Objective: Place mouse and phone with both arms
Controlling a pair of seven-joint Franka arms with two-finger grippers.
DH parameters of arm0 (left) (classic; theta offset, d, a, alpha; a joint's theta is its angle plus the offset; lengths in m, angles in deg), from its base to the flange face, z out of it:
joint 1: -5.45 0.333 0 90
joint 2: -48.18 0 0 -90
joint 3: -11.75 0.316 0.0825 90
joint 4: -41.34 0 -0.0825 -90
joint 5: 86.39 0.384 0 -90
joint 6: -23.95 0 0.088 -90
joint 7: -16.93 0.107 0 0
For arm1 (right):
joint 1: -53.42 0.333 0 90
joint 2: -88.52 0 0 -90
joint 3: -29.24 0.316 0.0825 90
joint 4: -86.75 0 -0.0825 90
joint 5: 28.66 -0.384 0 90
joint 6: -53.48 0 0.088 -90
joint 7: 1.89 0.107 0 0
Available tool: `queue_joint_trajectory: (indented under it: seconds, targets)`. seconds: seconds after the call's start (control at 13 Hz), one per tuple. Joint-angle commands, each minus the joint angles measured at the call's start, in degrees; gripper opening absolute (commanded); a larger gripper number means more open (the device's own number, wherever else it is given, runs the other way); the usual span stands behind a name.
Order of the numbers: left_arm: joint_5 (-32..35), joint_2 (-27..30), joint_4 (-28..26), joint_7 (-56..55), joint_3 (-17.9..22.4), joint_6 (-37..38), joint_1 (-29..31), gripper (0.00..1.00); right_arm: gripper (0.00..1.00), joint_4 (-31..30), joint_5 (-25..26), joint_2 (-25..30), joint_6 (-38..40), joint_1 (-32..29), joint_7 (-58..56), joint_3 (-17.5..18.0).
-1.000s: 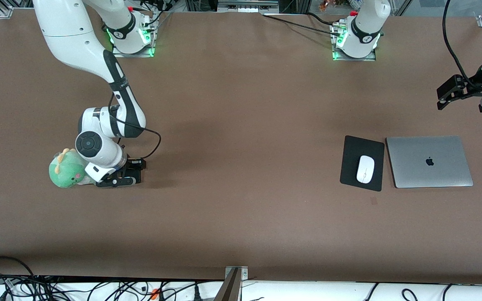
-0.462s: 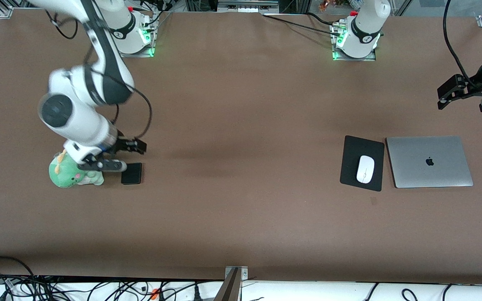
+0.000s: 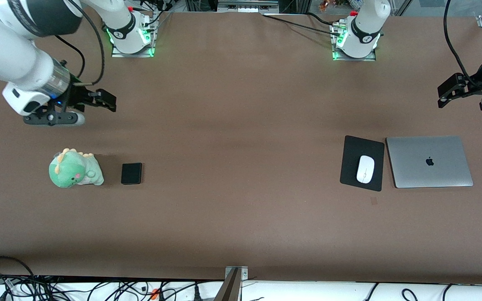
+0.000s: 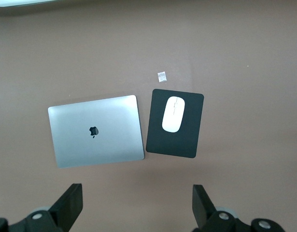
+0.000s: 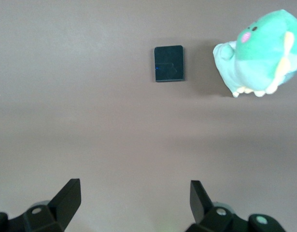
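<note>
Brown table surface [image 3: 241, 209] fills the front view, with a wide bare stretch through its middle between 2 clusters of items. Toward the right arm's end, the phone [image 3: 131, 173] lies flat on the table, just beside the green plush toy [image 3: 73, 169] but apart from it. The right gripper [image 3: 73, 110] hangs in the air over bare table between its base and the toy, fingers spread wide, holding nothing. Toward the left arm's end, the mouse [image 3: 365, 169] rests on the mouse pad [image 3: 352, 150], inside the pad's edges. The closed laptop [image 3: 429, 161] sits just beside the pad, a thin gap between their edges. The left gripper [image 3: 450, 94] waits high at the table's end, over bare surface near the laptop, fingers apart and empty.

Left wrist view: 2 finger tips [image 4: 71, 205] frame bare table, well spread. The mouse [image 4: 173, 114] lies on the mouse pad [image 4: 170, 142], toward 1 end of it. The laptop [image 4: 96, 130] lies alongside, edges close, slightly skewed to each other. A small pale scrap [image 4: 162, 75] lies on the table near the pad.

Right wrist view: fingers [image 5: 66, 198] wide open over clear brown surface. The phone [image 5: 168, 63] lies flat, with the plush toy [image 5: 261, 53] near it, not touching.
</note>
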State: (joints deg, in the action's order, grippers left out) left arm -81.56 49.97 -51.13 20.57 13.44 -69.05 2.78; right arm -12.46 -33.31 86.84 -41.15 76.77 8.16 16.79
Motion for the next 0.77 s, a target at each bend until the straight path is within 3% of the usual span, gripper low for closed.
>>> queue_joint_trajectory:
  seconds: [0.0, 0.23, 0.69]
  targets:
    - [0.88, -0.82, 1.93, 1.1, 0.42, 1.86, -0.41, 1.0, 1.0, 1.22, 1.13, 0.71, 4.53, -4.34, -4.58, 1.1]
    - [1.14, -0.82, 2.02, 1.1, 0.42, 2.39, -0.41, 1.0, 1.0, 2.01, 2.01, 1.94, 5.95, -11.81, -7.58, 7.68]
    - [0.97, -0.82, 2.37, 1.1, 0.42, 2.56, -0.41, 1.0, 1.0, 5.78, 4.82, 1.25, 7.97, -11.75, -6.97, 8.49]
